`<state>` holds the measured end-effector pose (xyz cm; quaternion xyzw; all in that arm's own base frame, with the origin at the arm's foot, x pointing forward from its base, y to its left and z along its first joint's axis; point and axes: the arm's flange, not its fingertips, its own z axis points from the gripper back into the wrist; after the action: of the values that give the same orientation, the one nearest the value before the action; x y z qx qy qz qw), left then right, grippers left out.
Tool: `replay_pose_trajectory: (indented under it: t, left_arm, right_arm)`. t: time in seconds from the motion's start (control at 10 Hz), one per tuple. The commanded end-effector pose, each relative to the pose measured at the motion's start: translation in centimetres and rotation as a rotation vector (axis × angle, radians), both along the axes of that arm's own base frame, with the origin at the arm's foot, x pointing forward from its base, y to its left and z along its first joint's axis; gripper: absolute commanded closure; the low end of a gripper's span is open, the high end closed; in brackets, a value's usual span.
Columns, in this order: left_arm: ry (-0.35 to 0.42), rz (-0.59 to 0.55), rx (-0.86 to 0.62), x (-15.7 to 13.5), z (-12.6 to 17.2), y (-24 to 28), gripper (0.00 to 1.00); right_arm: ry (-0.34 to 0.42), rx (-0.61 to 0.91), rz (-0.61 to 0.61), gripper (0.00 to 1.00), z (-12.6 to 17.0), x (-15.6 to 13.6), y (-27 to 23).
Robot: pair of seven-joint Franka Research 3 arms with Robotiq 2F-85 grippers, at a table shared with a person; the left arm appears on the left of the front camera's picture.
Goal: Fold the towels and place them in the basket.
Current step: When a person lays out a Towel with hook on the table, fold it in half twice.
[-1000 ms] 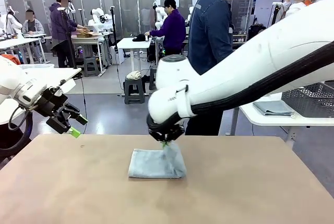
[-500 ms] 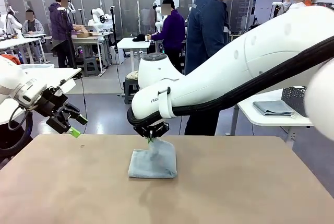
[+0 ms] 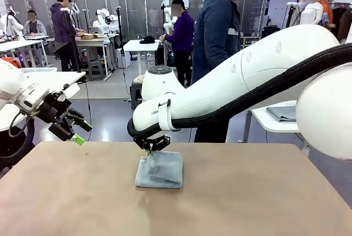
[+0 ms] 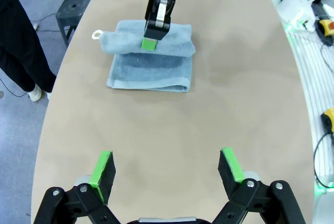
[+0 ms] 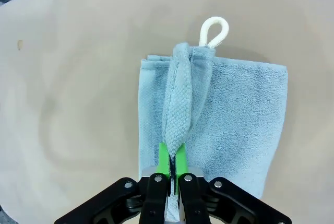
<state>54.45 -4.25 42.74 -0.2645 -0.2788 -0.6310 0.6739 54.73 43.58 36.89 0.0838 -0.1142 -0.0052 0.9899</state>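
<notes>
The step in hand looks like the folding. On the tan table (image 3: 66,192) the right arm reaches across the middle, and the pale blue-grey towel (image 3: 165,171) lies directly beneath its gripper, already doubled into a small rectangle. The right gripper (image 5: 170,153) is clenched on a raised ridge of terry, pinched between its green pads and lifted off the layers below. The rest of the cloth spreads flat ahead of the fingers and to both sides of them. The white corner loop (image 5: 214,30) sticks out at the far end of that ridge, straight ahead of the fingertips. The next move likely calls for letting go of the pinched edge. The left gripper (image 4: 167,166) hangs with jaws wide and empty, well apart from the towel, which lies ahead of it.
</notes>
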Motion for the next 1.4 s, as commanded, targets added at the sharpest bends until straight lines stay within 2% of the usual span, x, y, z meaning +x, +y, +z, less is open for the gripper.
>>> replay_pose_trajectory:
  t: [0.0, 0.1, 0.2, 0.4, 0.7, 1.0, 1.1, 1.3]
  left_arm:
    - [-0.004, 0.010, 0.004, -0.1, 0.2, 0.0, 0.00]
    - [-0.004, 0.010, 0.004, -0.1, 0.2, 0.0, 0.00]
    - [-0.004, 0.010, 0.004, -0.1, 0.2, 0.0, 0.00]
    - [-0.004, 0.010, 0.004, -0.1, 0.2, 0.0, 0.00]
    - [-0.004, 0.010, 0.004, -0.1, 0.2, 0.0, 0.00]
    - [-0.004, 0.010, 0.004, -0.1, 0.2, 0.0, 0.00]
    - [-0.004, 0.010, 0.004, -0.1, 0.2, 0.0, 0.00]
    - [-0.004, 0.010, 0.004, -0.1, 0.2, 0.0, 0.00]
  right_arm:
    - [-0.012, 0.017, -0.037, 1.00, -0.4, 0.3, 0.2]
    - [0.001, 0.017, -0.043, 1.00, -0.7, 0.3, 0.3]
    - [-0.002, 0.022, -0.062, 0.83, -1.0, 0.6, 0.3]
    - [-0.032, 0.059, -0.066, 0.64, -1.3, 1.1, 0.1]
    - [0.014, 0.094, -0.068, 0.37, -1.5, 1.1, -0.2]
    - [0.050, 0.105, -0.026, 0.06, -0.1, -0.2, -1.9]
    - [0.063, 0.117, -0.015, 0.00, 0.7, -0.8, -3.0]
    - [0.085, 0.128, -0.014, 0.00, 2.5, -1.7, -5.7]
